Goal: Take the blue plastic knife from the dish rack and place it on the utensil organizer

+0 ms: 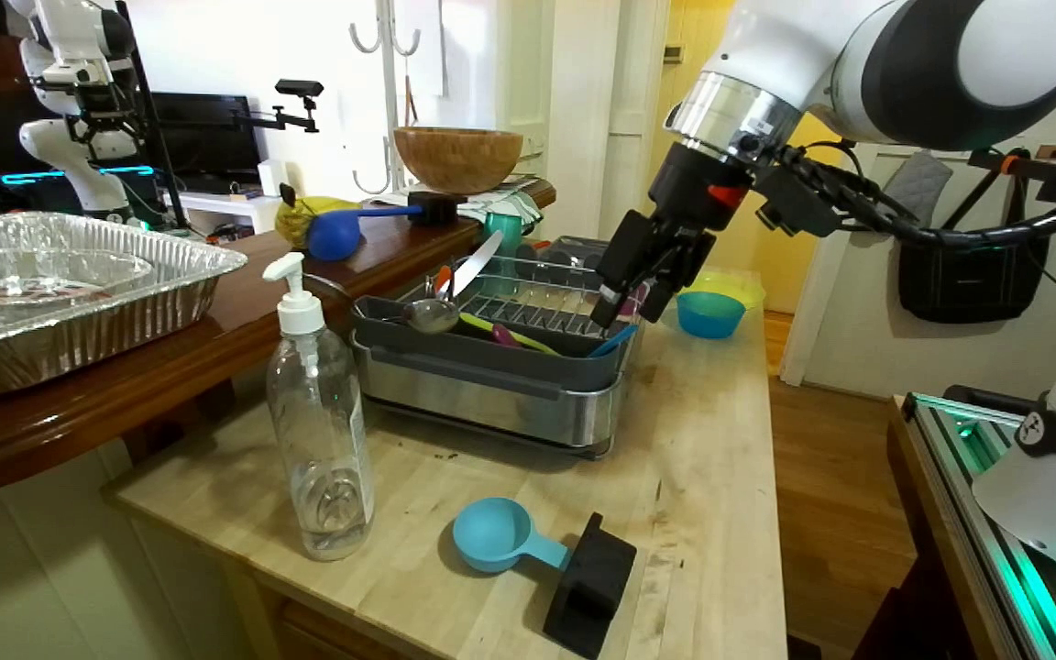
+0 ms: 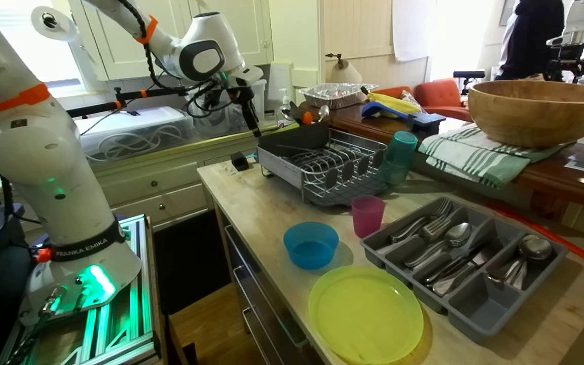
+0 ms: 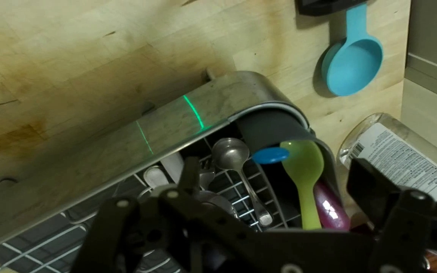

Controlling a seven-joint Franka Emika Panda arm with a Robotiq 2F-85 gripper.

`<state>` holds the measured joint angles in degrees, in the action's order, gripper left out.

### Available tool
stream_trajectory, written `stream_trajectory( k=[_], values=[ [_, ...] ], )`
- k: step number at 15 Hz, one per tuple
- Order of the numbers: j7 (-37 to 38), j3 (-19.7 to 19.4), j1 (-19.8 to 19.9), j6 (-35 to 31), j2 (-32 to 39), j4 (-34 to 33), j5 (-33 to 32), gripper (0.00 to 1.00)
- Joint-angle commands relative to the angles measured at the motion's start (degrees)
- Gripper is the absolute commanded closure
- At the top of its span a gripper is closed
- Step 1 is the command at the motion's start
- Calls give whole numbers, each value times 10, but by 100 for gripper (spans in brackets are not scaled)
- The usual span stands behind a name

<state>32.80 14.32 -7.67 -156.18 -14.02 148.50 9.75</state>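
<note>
"One blue plastic knife [image 1: 613,340] is spotted now, propped in the dark bin [image 1: 491,360] of the dish rack [image 1: 528,417]! And the fingers [image 3: 372,189]?"

"Spread wide, nothing held between them. In an exterior view they are seen just above the knife; whether it is touched cannot be told."

"How is it expected to handle?"

"Light, presumably, being thin plastic: stiff enough to be raised by one end, perhaps with a little flex, and not easily broken. Slipping is the worry, since a smooth surface could be lost from a weak pinch."

"And where should it be taken?"

"By the exposed upper end, a little below the tip, squeezed across its thin width. The lime utensil [image 3: 305,174] beside it should be left unpinched."

"Which way is it pointed?"

"Aslant! In that exterior view the lower end is lost inside the bin and the upper end is tipped up toward the right. In the wrist view it is foreshortened to a small oval, so the long axis is judged to be aimed largely along the line of sight. The oval's longer span is set roughly finger to finger; a wrist turn may be needed. At the utensil organizer [image 2: 479,309], a levelling is probably required."
</note>
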Motion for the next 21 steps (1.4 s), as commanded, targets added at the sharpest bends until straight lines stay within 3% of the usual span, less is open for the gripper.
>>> stream_trajectory(
  k=[1, 3, 11, 13, 21],
  values=[
    [-7, -4, -13, 6, 16, -12, 30, 25],
    [-3, -1, -12, 7, 17, -11, 28, 34],
    [-1, 0, -9, 1, 17, -9, 19, 98],
    [-2, -1, -9, 1, 17, -10, 19, 93],
    [-30, -11, -13, 6, 6, -14, 25, 93]
  ],
)
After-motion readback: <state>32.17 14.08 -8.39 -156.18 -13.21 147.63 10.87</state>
